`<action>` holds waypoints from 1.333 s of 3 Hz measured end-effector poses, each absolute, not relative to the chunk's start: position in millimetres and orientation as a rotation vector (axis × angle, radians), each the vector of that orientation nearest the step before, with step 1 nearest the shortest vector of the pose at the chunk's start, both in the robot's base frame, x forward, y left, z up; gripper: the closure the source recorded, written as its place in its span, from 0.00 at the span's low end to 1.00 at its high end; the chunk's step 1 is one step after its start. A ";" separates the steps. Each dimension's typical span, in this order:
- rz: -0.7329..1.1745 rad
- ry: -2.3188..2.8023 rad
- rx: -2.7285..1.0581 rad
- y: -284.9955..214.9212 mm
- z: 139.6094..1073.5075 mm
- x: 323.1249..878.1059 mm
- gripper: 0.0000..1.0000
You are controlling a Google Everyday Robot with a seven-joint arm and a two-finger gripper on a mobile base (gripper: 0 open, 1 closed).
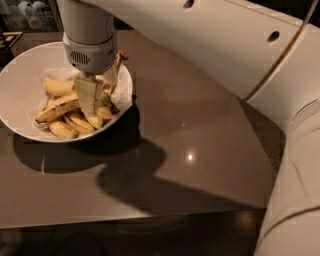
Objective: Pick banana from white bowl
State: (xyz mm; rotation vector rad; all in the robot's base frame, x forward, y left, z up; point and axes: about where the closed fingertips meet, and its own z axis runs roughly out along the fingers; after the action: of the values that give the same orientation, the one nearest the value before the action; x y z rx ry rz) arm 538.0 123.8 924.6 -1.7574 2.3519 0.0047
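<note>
The white bowl (20,85) sits at the table's back left and holds several bananas. The long slim banana (56,108) with dark streaks lies across the pile, pointing left. A plumper yellow banana (57,87) lies behind it, and short ones (75,123) lie in front. My gripper (90,97) reaches down into the bowl at the right end of the long banana, among the fruit. Its grey wrist housing (90,50) hides the bananas behind it.
The bowl stands on a dark glossy table (190,135) whose front edge (150,216) is in view. My large white arm (225,45) spans the top and right side. Shelves with bottles (25,15) stand behind the table at the far left.
</note>
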 end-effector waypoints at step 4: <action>0.116 2.291 -1.894 144.9 907.9 541.9 0.53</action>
State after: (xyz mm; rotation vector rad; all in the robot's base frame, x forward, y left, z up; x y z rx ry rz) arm 541.9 144.9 907.9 -1.8939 2.2914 0.1161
